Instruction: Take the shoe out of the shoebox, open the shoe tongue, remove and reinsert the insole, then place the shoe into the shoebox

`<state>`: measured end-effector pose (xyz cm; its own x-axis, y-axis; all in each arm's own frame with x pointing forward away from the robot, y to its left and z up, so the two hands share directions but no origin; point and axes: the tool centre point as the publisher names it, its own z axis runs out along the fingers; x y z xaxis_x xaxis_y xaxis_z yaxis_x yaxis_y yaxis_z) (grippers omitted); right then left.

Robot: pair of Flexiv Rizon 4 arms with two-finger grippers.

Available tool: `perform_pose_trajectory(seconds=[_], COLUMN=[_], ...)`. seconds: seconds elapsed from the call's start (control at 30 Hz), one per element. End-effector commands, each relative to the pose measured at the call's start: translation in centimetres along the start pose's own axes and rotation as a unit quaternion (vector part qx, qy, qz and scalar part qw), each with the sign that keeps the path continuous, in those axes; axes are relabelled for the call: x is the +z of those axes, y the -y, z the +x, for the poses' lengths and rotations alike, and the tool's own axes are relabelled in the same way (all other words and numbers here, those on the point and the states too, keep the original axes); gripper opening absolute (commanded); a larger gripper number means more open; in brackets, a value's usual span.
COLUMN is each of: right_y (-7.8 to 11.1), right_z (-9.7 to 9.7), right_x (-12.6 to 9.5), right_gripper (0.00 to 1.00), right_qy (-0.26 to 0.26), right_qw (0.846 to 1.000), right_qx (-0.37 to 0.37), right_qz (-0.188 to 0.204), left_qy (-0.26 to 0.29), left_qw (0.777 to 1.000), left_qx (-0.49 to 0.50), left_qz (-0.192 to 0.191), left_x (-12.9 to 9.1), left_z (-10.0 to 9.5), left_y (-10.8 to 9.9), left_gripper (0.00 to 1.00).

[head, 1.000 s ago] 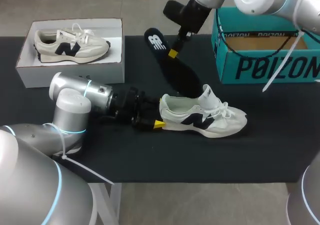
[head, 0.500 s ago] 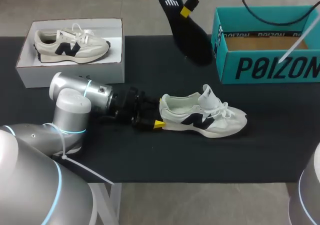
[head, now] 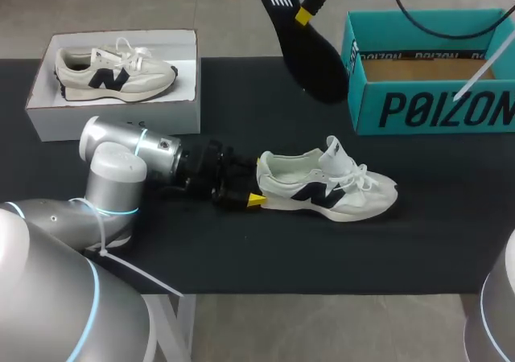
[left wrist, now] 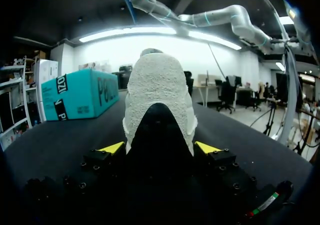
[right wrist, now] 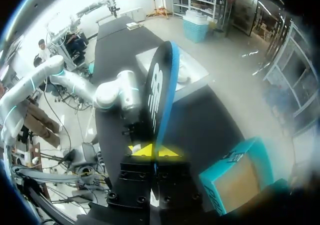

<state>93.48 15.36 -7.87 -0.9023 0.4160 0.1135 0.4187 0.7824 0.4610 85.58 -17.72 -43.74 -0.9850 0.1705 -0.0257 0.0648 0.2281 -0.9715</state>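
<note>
Teal shoebox (head: 434, 104) sits open at the far right of the black table (head: 265, 249). White sneaker (head: 330, 189) lies mid-table, my left pincer (left wrist: 160, 147) clamped on its heel. Black insole (head: 310, 44) hangs in the air beside the box, pinched in my right pincer (right wrist: 155, 150).

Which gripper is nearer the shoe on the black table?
Left. The left gripper clamps the shoe by its heel; the right gripper is far off beside the teal box, holding the insole.
</note>
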Motion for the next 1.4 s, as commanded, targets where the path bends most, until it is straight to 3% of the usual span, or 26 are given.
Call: perform_pose_trajectory(seconds=[0.03,0.17,0.5,0.8,1.4], right_y=[0.0,0.0,2.9,2.5,2.8], right_z=[0.0,0.0,6.6,10.7,13.9], right_x=[0.0,0.0,-4.4,-7.5,-11.9], right_gripper=[0.0,0.0,0.0,0.0,0.0], right_qy=[0.0,0.0,-0.041,-0.105,-0.152], right_qw=[1.0,1.0,0.996,0.986,0.976], right_qx=[0.0,0.0,0.046,0.08,0.089], right_qz=[0.0,0.0,-0.062,-0.102,-0.125], left_qy=[-0.001,-0.001,-0.001,-0.001,-0.001], left_qw=[1.0,1.0,1.0,1.0,1.0], left_qx=[0.0,0.0,0.0,0.0,0.0], left_qz=[0.0,0.0,0.0,0.0,0.0], left_x=[0.2,0.2,0.2,0.2,0.2], left_z=[-0.2,-0.2,-0.2,-0.2,-0.2], left_y=[-0.4,-0.4,-0.4,-0.4,-0.4], left_gripper=[0.0,0.0,0.0,0.0,0.0])
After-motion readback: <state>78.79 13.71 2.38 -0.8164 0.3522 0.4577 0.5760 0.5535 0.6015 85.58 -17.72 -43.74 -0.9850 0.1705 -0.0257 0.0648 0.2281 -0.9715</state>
